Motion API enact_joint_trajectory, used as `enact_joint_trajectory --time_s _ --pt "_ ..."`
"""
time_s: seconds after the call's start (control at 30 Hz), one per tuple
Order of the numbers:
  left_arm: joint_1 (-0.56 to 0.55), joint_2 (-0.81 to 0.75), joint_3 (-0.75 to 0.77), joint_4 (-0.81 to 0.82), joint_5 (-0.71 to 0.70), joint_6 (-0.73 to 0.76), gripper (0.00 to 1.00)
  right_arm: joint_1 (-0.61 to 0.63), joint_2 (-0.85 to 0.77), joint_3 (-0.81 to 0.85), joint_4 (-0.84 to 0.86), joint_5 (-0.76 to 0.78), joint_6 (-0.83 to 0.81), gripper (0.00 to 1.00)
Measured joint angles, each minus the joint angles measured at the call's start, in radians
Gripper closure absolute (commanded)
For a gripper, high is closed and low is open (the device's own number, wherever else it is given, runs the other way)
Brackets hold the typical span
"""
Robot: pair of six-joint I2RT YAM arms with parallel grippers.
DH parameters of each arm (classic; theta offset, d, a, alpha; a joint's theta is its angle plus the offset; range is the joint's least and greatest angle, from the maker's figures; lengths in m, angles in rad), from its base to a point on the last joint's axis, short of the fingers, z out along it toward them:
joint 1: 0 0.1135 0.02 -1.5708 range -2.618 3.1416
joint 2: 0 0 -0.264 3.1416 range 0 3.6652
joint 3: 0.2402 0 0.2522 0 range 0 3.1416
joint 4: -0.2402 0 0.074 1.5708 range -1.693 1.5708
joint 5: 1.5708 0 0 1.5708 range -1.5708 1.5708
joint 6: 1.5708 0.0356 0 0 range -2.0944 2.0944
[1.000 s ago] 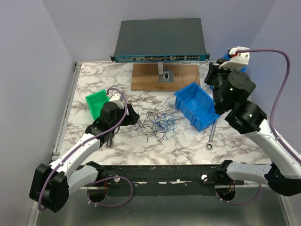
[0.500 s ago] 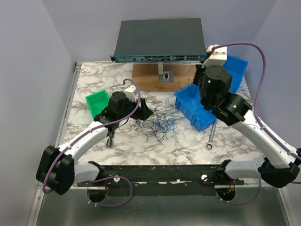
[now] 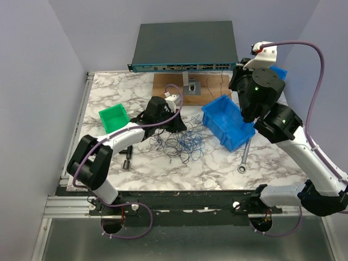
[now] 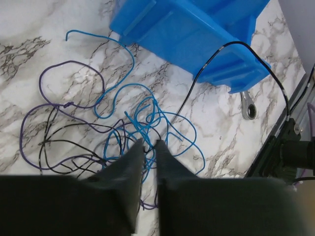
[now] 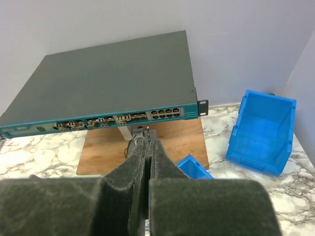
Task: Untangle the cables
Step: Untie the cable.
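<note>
Starting at the left edge of the table [image 3: 103, 89], the green bin [image 3: 113, 117] sits out of the way. My left gripper [image 4: 149, 145] is stretched in low over the middle of the table, its tips above the back of the cables [image 3: 185, 142]. The jaws are narrow, with only a slim gap between them. Blue strands run below that gap, but I don't see them pinched yet. To do this well, I reckon I should close on one blue loop only, not the purple and black lying under it, then lift slowly and draw it towards the open marble so the knot loosens rather than tightens. The tangle itself is loose and flat: hair-thin blue, purple and black wires in wide, sprawling loops that cross each other most thickly below my fingertips. One blue end curls free near the blue bin [image 3: 228, 122], and one black wire arcs up against the bin's wall. Further right, my right gripper [image 5: 147, 142] hangs high over the back right of the table, pressed shut on a thin dark wire and facing the network switch [image 5: 103, 83]. A wrench [image 3: 243, 159] lies near the front right edge.
</note>
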Motion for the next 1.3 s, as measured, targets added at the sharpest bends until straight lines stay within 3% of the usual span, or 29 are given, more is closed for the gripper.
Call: enact_joint_trajectory --time_s 0.17,0.33,0.67,1.03,1.3 --pt "-0.003 0.013 0.035 -0.001 0.004 -0.002 1.00 0.000 -0.002 -0.006 -0.028 -0.032 0.012 0.99" --pt "-0.002 -0.114 0.042 -0.072 -0.001 0.011 1.00 0.000 -0.057 -0.138 -0.034 -0.122 0.045 0.99" --pt "-0.043 -0.274 0.200 -0.228 -0.001 0.044 1.00 -0.004 -0.082 -0.407 -0.020 -0.441 0.086 0.99" --pt "-0.048 -0.283 0.202 -0.288 0.029 0.032 1.00 -0.005 -0.149 -0.652 0.145 -0.816 0.100 0.99" --pt "-0.048 -0.286 0.199 -0.271 0.100 -0.011 1.00 -0.005 -0.143 -0.713 0.268 -0.929 0.114 0.96"
